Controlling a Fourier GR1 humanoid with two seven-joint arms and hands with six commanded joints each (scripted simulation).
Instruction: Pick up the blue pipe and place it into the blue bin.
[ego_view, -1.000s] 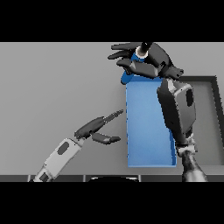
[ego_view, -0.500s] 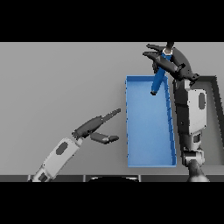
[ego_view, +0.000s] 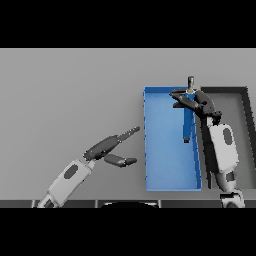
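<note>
Slim blue pipe (ego_view: 188, 120), grey-capped, hangs from right hand (ego_view: 196, 102).

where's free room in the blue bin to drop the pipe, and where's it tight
The blue bin has bare floor along its left wall and across its near half. The far right corner is crowded: the right robot hand holds the blue pipe there, close to the right wall. The dark bin borders that side. The left robot hand waits on open table left of the bin.
</note>
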